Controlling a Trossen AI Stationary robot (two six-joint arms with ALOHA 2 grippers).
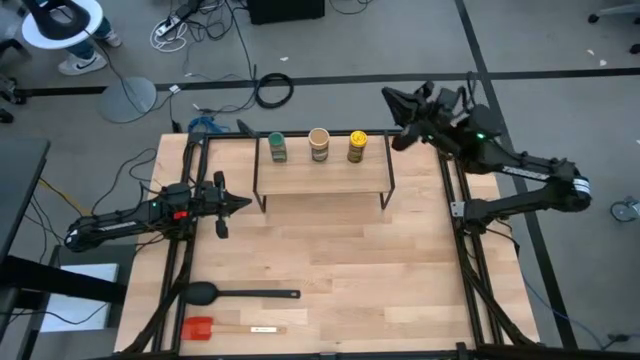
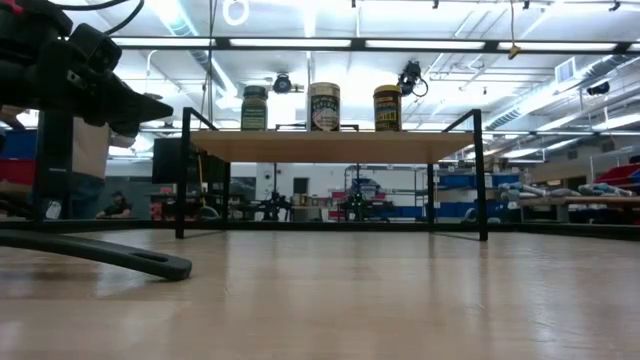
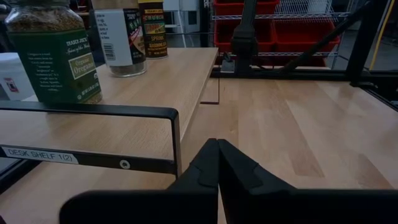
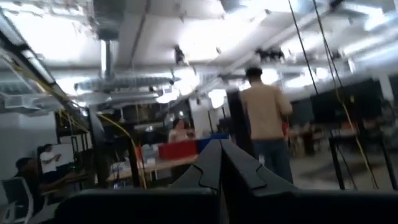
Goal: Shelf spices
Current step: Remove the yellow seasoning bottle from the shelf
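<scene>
- The low light-wood shelf on thin black legs [image 1: 322,176] stands at the table's far edge.
- Three small spice jars stand upright in a row on it: green-lidded jar [image 1: 277,147], tan-topped jar [image 1: 319,144], yellow-lidded jar [image 1: 357,146].
- The left gripper [image 1: 244,204], clenched and empty, hovers just left of the shelf.
- The right gripper [image 1: 390,97], clenched and empty, is raised beyond the shelf's right end.

Bright overhead ceiling lights [image 2: 330,42], glare, right wrist view blurred
</scene>
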